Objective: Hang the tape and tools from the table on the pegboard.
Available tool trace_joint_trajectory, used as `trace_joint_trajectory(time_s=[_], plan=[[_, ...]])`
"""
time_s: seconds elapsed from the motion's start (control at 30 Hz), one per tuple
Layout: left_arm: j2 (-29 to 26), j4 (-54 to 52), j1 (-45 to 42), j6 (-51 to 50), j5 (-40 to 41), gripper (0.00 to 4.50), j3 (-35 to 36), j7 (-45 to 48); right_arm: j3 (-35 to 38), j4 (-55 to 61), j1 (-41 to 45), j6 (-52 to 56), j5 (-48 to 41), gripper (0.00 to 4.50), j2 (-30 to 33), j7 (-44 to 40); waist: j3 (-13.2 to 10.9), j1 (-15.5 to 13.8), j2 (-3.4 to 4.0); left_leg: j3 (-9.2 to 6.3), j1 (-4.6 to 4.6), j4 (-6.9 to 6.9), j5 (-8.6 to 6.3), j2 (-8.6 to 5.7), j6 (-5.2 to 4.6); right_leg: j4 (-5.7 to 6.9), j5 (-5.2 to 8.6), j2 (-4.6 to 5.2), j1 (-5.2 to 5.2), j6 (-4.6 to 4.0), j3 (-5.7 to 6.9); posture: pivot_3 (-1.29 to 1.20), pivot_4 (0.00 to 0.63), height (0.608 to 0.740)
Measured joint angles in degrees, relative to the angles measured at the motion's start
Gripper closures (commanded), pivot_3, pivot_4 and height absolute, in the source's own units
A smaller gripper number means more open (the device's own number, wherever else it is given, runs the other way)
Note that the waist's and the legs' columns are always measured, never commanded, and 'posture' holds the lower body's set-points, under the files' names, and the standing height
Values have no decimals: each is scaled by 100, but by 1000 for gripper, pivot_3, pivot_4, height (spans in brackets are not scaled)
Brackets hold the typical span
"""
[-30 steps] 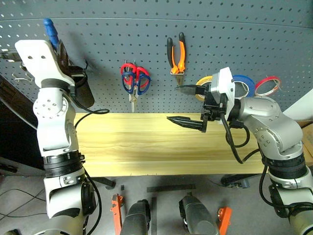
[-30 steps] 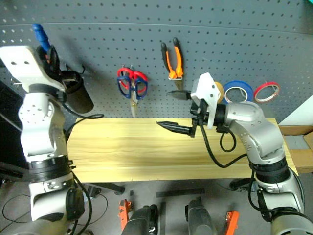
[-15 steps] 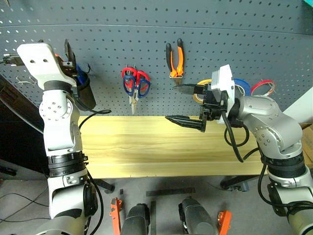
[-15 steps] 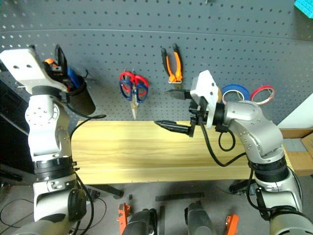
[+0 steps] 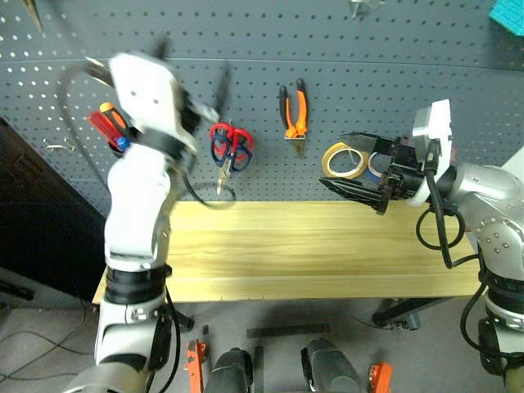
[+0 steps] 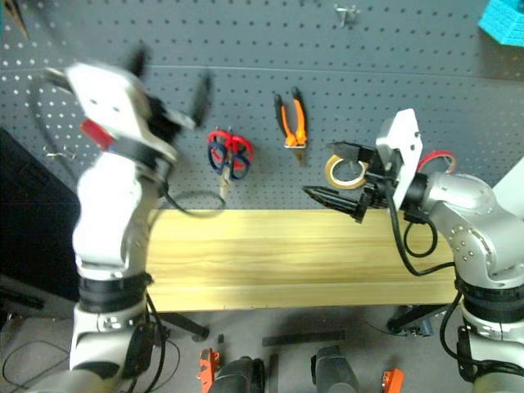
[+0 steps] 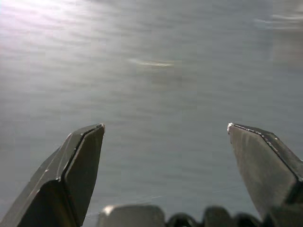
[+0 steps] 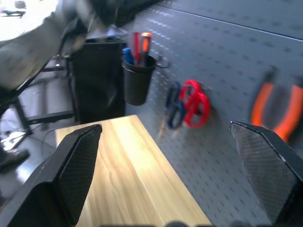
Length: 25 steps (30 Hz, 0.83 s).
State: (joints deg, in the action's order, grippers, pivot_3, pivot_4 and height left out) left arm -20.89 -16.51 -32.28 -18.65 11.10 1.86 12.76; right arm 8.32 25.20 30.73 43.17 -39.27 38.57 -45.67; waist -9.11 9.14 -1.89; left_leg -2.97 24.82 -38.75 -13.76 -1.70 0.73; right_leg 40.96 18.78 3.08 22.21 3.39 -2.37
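The pegboard [image 5: 344,57] carries the hung things. Dark blue scissors [image 5: 219,149] share a hook with red-handled scissors [image 5: 237,137]. Orange-and-black pliers [image 5: 293,106] hang to their right. The red tape [image 6: 440,155] peeks from behind my right arm. The blue screwdriver [image 8: 127,55] stands in a black cup [image 8: 137,80] with a red and an orange one. My left gripper [image 5: 196,65], blurred and open, is up at the board between the cup and the scissors, holding nothing. Over the table [image 5: 311,246], my right gripper [image 5: 336,161] is open and empty in front of the tape rolls.
A yellow tape roll [image 5: 344,160] and a blue roll [image 5: 372,166] hang on the pegboard behind my right gripper's fingers. A dark cabinet [image 5: 33,229] stands left of the table. Small hooks [image 6: 348,12] sit higher on the board.
My left gripper let go of the blue screwdriver into the cup, opened and swung right toward the scissors. My right gripper shifted right, staying open. The camera view also shifted.
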Motion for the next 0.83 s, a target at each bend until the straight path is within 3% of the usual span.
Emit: trace_joint_trajectory(time_s=[0.2, 0.3, 0.7, 0.83], plan=[[122, 66, 1444, -607, 225, 38, -336, 402, 153, -61, -1298, -543, 591, 0, -484, 778, 98, 218, 21, -6, -27, -3, 5, 17, 3, 17, -6, -19, -24, -10, -5, -226, 69, 740], [304, 146, 1711, -618, 219, 38, -306, 309, 48, -251, -1665, -904, 916, 0, -792, 997, 119, 212, 32, -3, -98, -1, 6, 13, 1, 0, -10, -24, -100, -5, -2, -224, 59, 740], [509, 1777, 2730, 866, -738, 38, -77, -495, -797, -2252, -2708, -3719, 3085, 0, -2194, 2336, 464, 194, 72, -5, -111, 34, 4, 11, 2, -21, -10, -18, -104, -5, -6, -162, 7, 740], [504, 2477, 3006, 1478, -1052, 38, 109, -864, -809, -3228, -2865, -4207, 3361, 0, -2485, 2659, 549, 171, 66, -6, -210, 88, 4, 9, 3, -74, -9, -15, -199, -6, -6, -142, 0, 740]])
